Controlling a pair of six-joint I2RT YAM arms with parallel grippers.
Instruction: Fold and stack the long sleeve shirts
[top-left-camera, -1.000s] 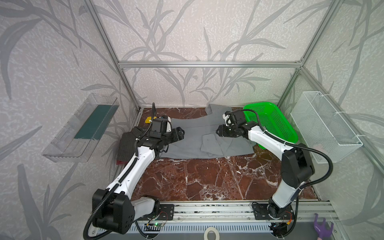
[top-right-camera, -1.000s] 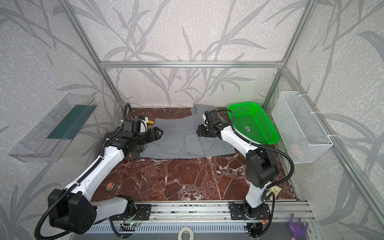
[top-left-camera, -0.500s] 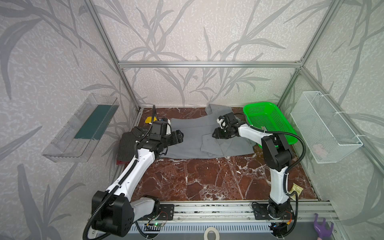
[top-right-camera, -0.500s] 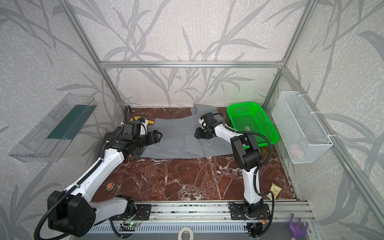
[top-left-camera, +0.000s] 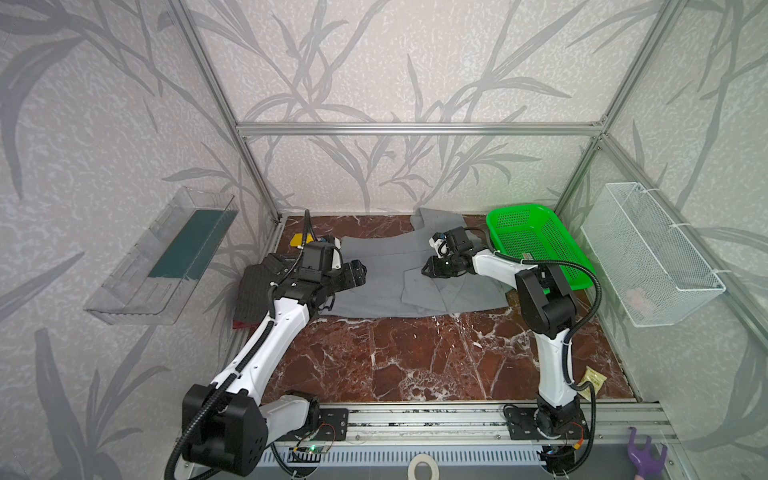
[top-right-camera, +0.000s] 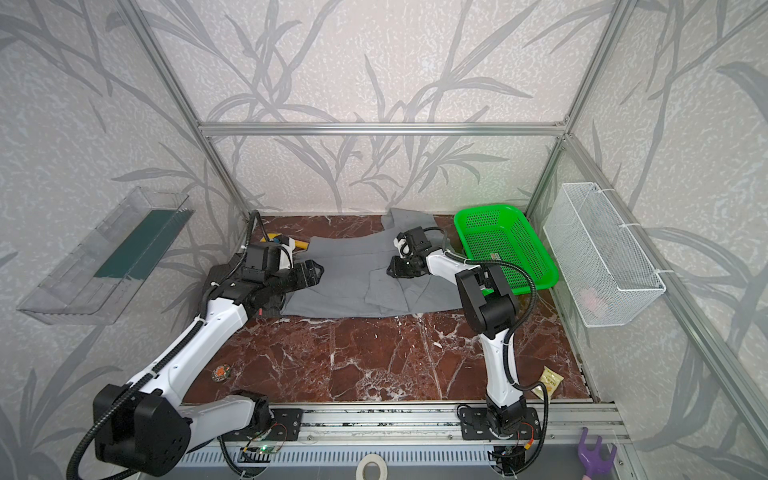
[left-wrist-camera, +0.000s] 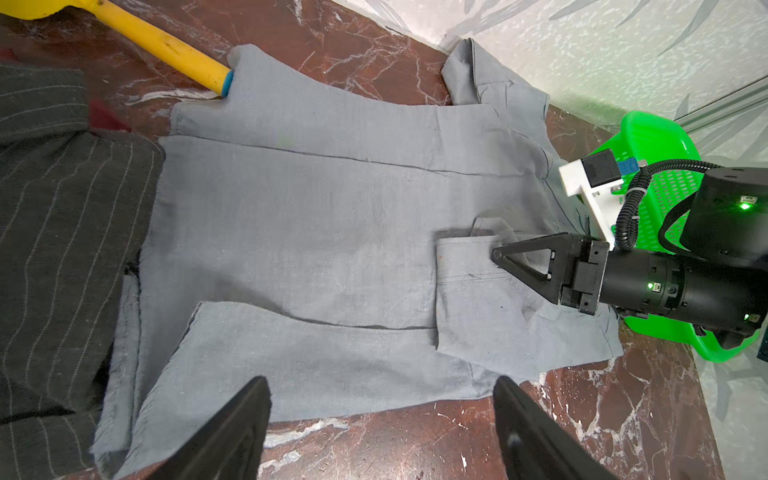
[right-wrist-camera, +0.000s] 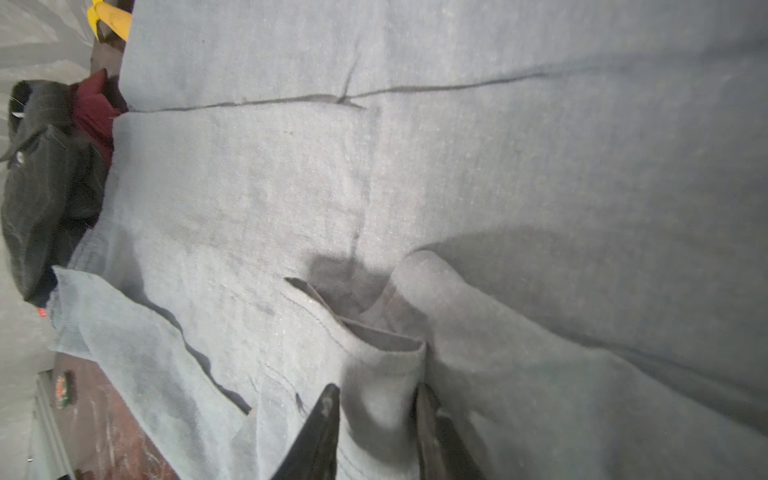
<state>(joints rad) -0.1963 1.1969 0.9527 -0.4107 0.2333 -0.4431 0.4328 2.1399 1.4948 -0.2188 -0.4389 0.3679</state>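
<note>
A light-grey shirt (top-left-camera: 382, 282) (top-right-camera: 345, 278) lies spread flat across the back of the marble table, one sleeve folded over its body. My right gripper (top-left-camera: 428, 268) (top-right-camera: 392, 266) (right-wrist-camera: 376, 392) is low on that sleeve's cuff (left-wrist-camera: 465, 257), its fingers closing around a raised fold of the grey cloth but not yet pinching it. My left gripper (top-left-camera: 353, 272) (top-right-camera: 311, 272) (left-wrist-camera: 380, 386) hangs open above the shirt's left end, holding nothing. A dark pinstriped shirt (top-left-camera: 251, 291) (left-wrist-camera: 50, 208) lies folded at the left, on a dark red garment (left-wrist-camera: 104, 118) (right-wrist-camera: 93, 112).
A green mesh basket (top-left-camera: 536, 245) (top-right-camera: 503, 245) stands at the back right, close behind my right arm. A yellow-handled tool (left-wrist-camera: 166, 41) lies at the back left. A white wire basket (top-left-camera: 648, 253) and a clear tray (top-left-camera: 166, 253) hang on the side walls. A snack packet (top-left-camera: 592, 380) lies front right.
My right arm drew its elbow in and its gripper slid slightly left on the sleeve, then its jaws narrowed onto the cuff. The left arm stayed nearly still.
</note>
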